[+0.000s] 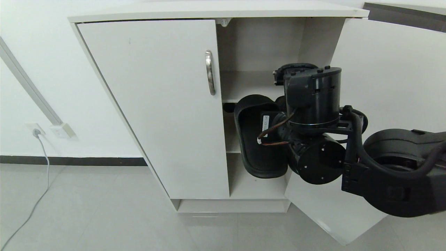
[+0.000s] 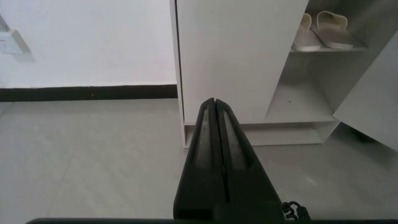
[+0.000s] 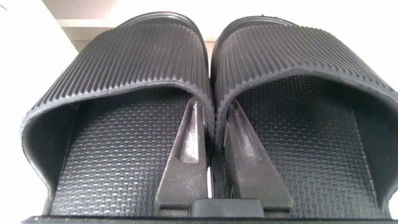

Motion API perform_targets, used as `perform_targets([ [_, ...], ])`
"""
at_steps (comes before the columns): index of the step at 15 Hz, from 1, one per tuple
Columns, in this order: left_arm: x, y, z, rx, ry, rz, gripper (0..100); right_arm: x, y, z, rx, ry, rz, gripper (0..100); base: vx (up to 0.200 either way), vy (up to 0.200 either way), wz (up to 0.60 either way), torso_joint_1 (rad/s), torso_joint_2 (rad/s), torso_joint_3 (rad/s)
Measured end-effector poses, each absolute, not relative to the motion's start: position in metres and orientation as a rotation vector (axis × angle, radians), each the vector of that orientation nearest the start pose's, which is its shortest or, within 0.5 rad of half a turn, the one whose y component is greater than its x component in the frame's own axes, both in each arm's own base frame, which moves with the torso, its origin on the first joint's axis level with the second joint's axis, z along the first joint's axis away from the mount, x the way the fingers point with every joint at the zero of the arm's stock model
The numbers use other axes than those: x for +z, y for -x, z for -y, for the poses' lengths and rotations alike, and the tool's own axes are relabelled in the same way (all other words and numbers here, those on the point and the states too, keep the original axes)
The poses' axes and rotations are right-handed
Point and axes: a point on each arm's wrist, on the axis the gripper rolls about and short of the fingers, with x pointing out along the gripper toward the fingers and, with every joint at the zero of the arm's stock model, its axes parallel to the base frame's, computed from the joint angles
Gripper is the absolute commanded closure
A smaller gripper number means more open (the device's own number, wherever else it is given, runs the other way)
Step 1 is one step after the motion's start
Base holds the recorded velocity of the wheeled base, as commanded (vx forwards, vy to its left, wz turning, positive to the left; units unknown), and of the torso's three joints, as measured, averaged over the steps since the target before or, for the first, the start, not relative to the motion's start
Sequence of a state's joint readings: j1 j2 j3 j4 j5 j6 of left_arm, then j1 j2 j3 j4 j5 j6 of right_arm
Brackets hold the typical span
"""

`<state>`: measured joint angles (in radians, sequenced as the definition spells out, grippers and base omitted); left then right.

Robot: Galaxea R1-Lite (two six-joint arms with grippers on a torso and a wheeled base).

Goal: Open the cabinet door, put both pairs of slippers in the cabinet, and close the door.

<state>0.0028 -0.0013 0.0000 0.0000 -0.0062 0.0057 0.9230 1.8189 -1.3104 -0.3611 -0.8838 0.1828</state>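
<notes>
Right door open. White slippers already on a shelf. Right pincer grasps black slippers at cabinet opening. Left pincer clenched, empty. Remaining: place pair, close door.

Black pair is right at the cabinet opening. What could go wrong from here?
1. The right gripper pinches only the touching inner strap edges of the black ribbed rubber slippers; one could slip free.
2. The pair hangs across the white shelf edge, so it may catch going in.
3. The pale slippers already lie on a shelf and could get shoved.
</notes>
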Motion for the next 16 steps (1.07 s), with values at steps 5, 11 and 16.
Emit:
perform_targets([
  [5,0.0755,0.0229,0.0002,-0.003,-0.006,0.001,100,0.2593,-0.2306,-0.2743,0.028,-0.069,-0.090,100,0.200,0.000,0.00,-0.002,0.00,0.004],
  [11,0.0755,0.0229,0.0002,-0.004,-0.006,0.001,100,0.2596,-0.2317,-0.2755,0.028,-0.057,-0.089,100,0.200,0.000,0.00,0.007,0.01,0.002],
  [16,0.0755,0.0229,0.0002,-0.003,-0.006,0.001,100,0.2578,-0.2330,-0.2768,0.027,-0.052,-0.091,100,0.120,0.000,0.00,0.001,0.00,0.003],
])
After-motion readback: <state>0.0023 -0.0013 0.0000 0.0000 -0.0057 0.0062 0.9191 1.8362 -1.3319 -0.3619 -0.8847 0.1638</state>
